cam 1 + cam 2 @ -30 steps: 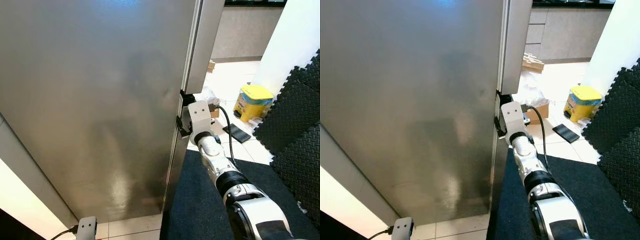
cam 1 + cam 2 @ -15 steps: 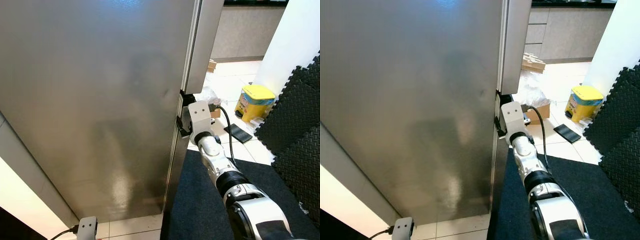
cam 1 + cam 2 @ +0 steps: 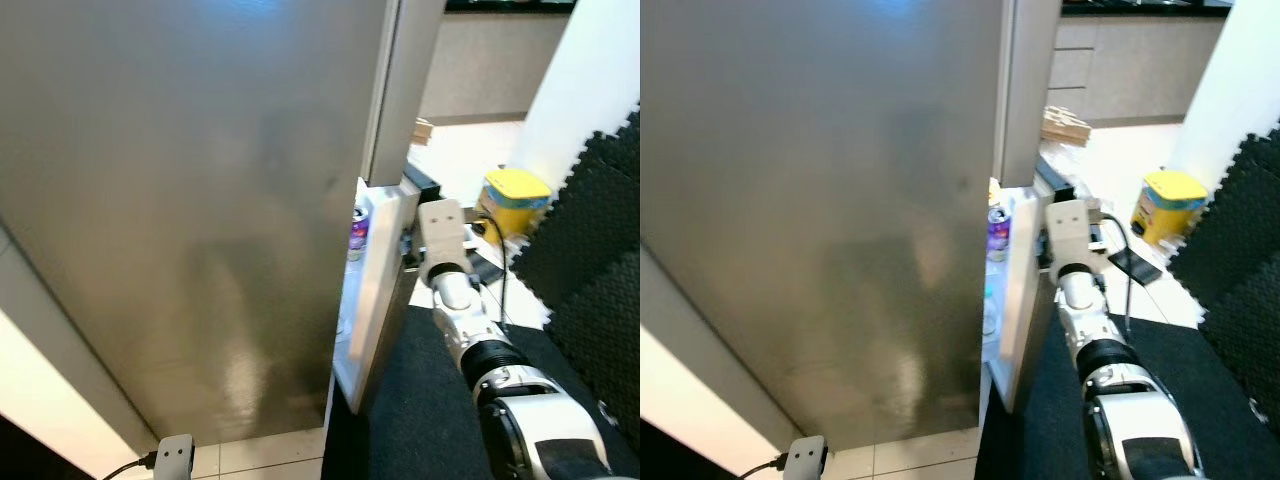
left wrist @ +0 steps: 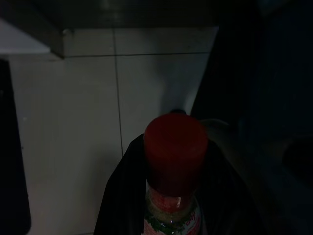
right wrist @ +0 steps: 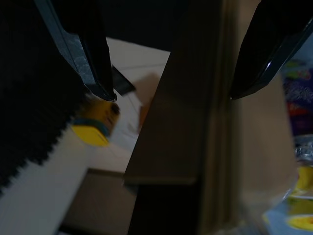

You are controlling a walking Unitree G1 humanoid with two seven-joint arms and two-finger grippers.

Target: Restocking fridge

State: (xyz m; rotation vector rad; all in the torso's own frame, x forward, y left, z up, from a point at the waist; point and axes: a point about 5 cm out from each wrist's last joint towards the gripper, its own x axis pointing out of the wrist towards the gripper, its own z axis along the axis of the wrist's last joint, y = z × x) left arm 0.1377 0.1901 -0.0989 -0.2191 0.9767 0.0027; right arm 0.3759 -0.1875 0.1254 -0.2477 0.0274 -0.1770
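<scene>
Steel fridge [image 3: 180, 200] takes the whole left side, and its lower door [image 3: 375, 290] stands partly open, its long edge upright and swung toward the right. One purple can [image 3: 997, 232] is seen on the inside shelf. Right gripper [image 5: 168, 95] has its two fingers spread, one on each side of the door edge. Left gripper [image 4: 173, 196] is clenched around one bottle [image 4: 174, 171] with a red cap, low over the floor tiles [image 4: 73, 122]. One yellow bin [image 3: 510, 200] stands far right.

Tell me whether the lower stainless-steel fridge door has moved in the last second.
Yes. The lower stainless-steel fridge door has swung open toward the robot, away from the fixed steel side panel, uncovering shelf items. The right gripper straddles its edge.
</scene>
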